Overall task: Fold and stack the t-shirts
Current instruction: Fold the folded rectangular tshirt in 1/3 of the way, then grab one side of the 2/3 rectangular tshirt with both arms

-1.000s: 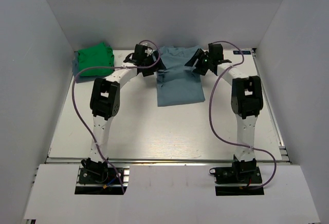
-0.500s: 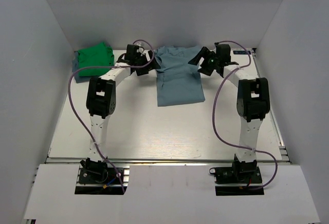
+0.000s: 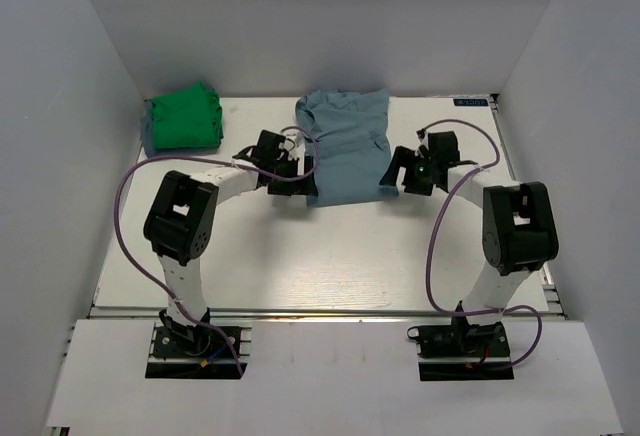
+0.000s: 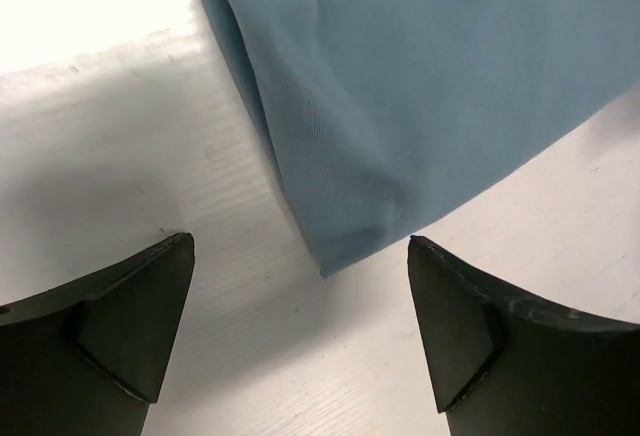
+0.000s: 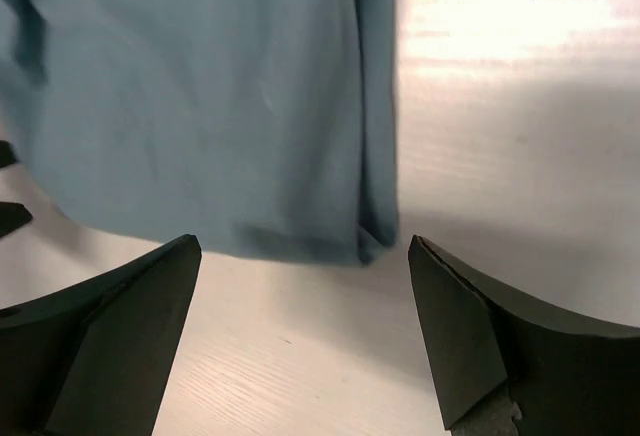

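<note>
The blue-grey t-shirt (image 3: 347,141) lies folded into a long strip at the back middle of the table. The green t-shirt (image 3: 183,118) lies bundled at the back left corner. My left gripper (image 3: 305,168) is open and empty, low at the strip's near left corner (image 4: 345,246). My right gripper (image 3: 393,170) is open and empty, low at the strip's near right corner (image 5: 368,241). In both wrist views the cloth corner lies just ahead of the open jaws, not between them.
White walls enclose the table on the left, back and right. The table's (image 3: 320,256) near half shows bare white surface. Purple cables loop over both arms.
Both grippers have come back from the shirt's far end to its near corners and dropped low. The shirt's near edge still lies about where it did, its far end bunched.
</note>
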Action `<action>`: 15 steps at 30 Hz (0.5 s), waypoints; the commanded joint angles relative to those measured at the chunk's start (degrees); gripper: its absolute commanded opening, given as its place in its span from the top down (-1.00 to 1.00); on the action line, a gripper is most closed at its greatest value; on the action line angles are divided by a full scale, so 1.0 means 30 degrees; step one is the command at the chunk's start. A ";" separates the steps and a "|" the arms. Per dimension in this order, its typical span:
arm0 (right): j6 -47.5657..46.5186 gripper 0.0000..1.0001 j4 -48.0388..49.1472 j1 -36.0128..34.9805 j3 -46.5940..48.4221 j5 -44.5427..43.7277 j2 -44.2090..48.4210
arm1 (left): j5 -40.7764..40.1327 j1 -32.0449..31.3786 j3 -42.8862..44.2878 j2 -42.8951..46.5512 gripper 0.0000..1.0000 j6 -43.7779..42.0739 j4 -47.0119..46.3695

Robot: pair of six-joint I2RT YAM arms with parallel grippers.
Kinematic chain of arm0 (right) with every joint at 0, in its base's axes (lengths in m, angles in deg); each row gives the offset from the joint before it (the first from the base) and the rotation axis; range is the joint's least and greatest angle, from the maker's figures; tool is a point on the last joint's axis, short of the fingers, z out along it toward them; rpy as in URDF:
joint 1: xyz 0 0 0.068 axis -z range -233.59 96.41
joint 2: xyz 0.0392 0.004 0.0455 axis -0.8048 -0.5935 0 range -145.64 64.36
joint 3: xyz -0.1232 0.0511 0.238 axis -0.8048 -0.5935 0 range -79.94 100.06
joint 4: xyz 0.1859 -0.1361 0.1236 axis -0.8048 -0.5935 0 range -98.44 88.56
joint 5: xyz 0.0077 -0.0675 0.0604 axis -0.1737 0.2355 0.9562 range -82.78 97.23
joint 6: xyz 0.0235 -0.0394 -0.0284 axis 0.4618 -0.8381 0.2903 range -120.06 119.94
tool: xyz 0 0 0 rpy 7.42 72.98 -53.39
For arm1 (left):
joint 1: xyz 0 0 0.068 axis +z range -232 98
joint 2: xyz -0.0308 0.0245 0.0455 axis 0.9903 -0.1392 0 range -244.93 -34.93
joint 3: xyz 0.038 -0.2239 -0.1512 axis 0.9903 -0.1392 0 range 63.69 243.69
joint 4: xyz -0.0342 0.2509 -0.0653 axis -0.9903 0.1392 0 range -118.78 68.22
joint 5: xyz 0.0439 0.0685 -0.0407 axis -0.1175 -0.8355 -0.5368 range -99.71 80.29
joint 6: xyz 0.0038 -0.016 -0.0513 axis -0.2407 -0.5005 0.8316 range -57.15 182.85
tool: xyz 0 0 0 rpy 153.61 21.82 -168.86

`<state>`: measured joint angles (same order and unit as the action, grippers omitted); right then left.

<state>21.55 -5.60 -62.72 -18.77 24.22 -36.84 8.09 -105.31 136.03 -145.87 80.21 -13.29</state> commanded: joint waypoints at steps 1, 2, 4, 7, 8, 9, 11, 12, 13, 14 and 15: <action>-0.1517 -0.81 0.0479 -0.0034 -0.0671 0.0283 0.0309 | 0.0396 -0.0490 -0.0819 0.1146 -0.93 -0.0427 -0.1119; -0.1547 -0.81 0.0567 -0.0034 -0.0788 0.0312 0.0221 | 0.0191 -0.0492 -0.1024 0.1148 -0.91 -0.0427 -0.1293; -0.1694 -0.81 0.0771 -0.0034 -0.0818 0.0546 0.0046 | -0.0045 -0.0667 -0.1026 0.0945 -0.87 -0.0427 -0.1295; -0.1723 -0.76 0.1037 0.0024 -0.1082 0.0489 -0.0217 | -0.0045 -0.0843 -0.1026 0.0448 -0.70 -0.0601 -0.1500; -0.1694 -0.74 0.1065 0.0024 -0.1082 0.0488 -0.0306 | -0.0045 -0.0843 -0.1026 0.0271 -0.56 -0.0603 -0.1500; -0.1636 -0.71 0.0979 0.0053 -0.1198 0.0488 -0.0307 | 0.0187 -0.1046 -0.1026 0.0066 -0.46 -0.0603 -0.1500; -0.1607 -0.52 0.1181 -0.0005 -0.1433 0.0751 -0.0335 | 0.0015 -0.1222 -0.1461 0.0064 -0.16 -0.0605 -0.1527; -0.1548 -0.44 0.1125 0.0053 -0.1782 0.0867 -0.0307 | 0.0013 -0.1224 -0.1784 0.0064 -0.11 -0.0139 -0.1877; -0.1432 -0.33 0.1124 -0.0063 -0.1930 0.1072 -0.0249 | 0.0361 -0.1224 -0.2165 0.0238 -0.06 0.0040 -0.2316; -0.1430 -0.17 0.1791 -0.0035 -0.2193 0.1103 -0.0248 | 0.0597 -0.1398 -0.2778 0.0414 -0.04 0.0216 -0.2784; -0.1372 -0.14 0.2059 -0.0034 -0.2428 0.1045 -0.0219 | 0.1063 -0.1400 -0.2958 0.0416 -0.04 0.0217 -0.3514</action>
<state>17.57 -2.61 -62.72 -24.28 25.90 -37.33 8.88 -108.65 130.28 -145.89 79.93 -21.01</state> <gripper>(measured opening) 0.585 0.523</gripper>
